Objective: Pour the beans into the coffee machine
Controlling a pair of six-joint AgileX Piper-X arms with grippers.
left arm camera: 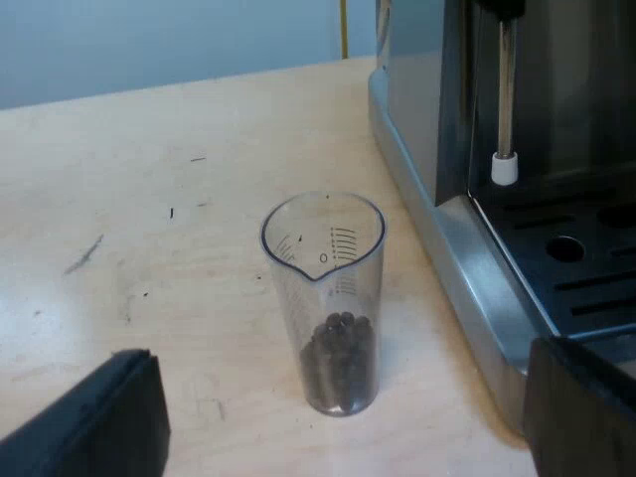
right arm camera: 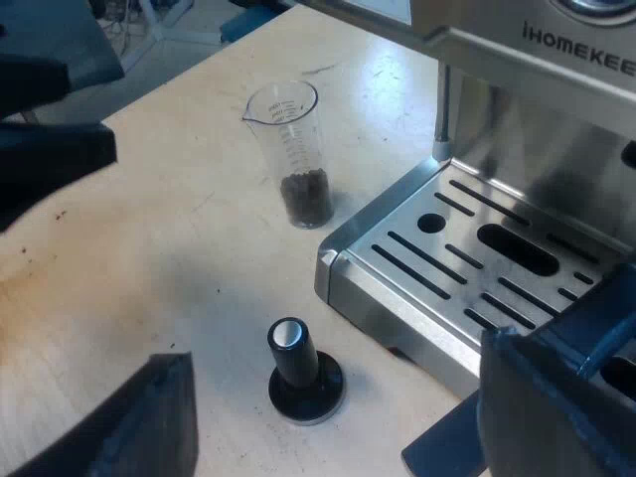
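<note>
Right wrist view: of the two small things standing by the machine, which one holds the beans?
The clear measuring glass, with dark beans at its bottom. The tamper is a black knob on a round base and holds nothing.

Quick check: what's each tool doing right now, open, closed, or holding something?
Left tool: open, holding nothing, facing the measuring glass.
Right tool: open, holding nothing, over the tamper.

Soft, even light washes the pale table (left arm camera: 199, 179); the measuring glass (left arm camera: 325, 298) ahead of the left gripper (left arm camera: 343, 397) throws barely a shadow. Beyond the right gripper (right arm camera: 333, 397), glare streaks the steel drip tray (right arm camera: 393, 214) of the espresso machine (right arm camera: 537, 139) and glints off the tamper (right arm camera: 296, 370).
</note>
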